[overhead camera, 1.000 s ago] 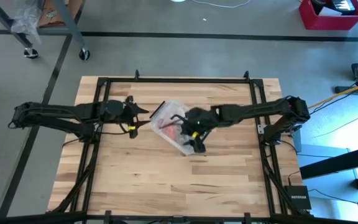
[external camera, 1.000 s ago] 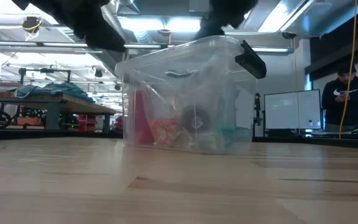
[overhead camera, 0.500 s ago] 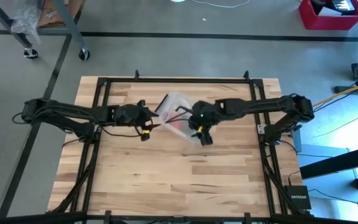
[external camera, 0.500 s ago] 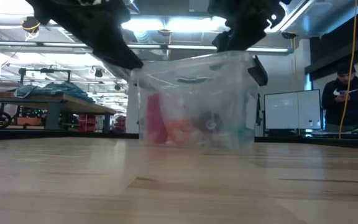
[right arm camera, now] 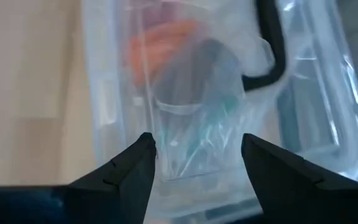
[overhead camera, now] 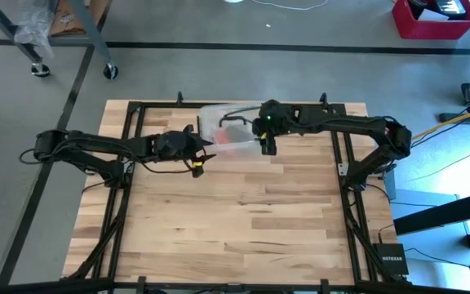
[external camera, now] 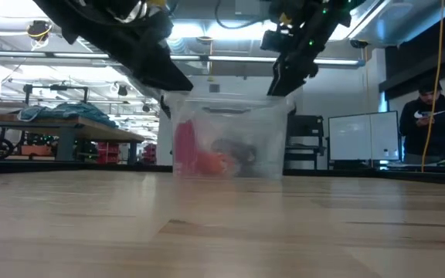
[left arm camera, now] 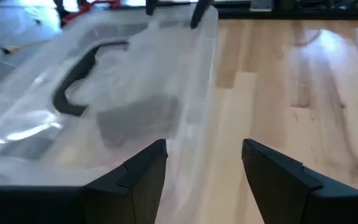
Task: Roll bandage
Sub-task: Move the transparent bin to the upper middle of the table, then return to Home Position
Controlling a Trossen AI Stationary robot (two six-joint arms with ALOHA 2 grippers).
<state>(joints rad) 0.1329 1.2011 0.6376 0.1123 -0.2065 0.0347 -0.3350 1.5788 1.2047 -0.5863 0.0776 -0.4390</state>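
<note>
Left pincer (overhead camera: 208, 153) gaping empty, frame centre | right pincer (overhead camera: 266, 147) gaping empty over clear box (overhead camera: 223, 131) | bandage unseen (perhaps boxed), right arm sitting nearer.

The clear plastic box with black handle (overhead camera: 225, 131) stands on the light wooden worktop (overhead camera: 235, 220) near its far edge, about midway across. The left end effector (overhead camera: 203, 150) sits just beside the box's near left corner, and the right end effector (overhead camera: 266, 145) sits at the box's right end. Inside the box lie a crumpled clear plastic bag (right arm camera: 197, 118) and other small items, with the handle (left arm camera: 79, 78) on the lid above them.
</note>
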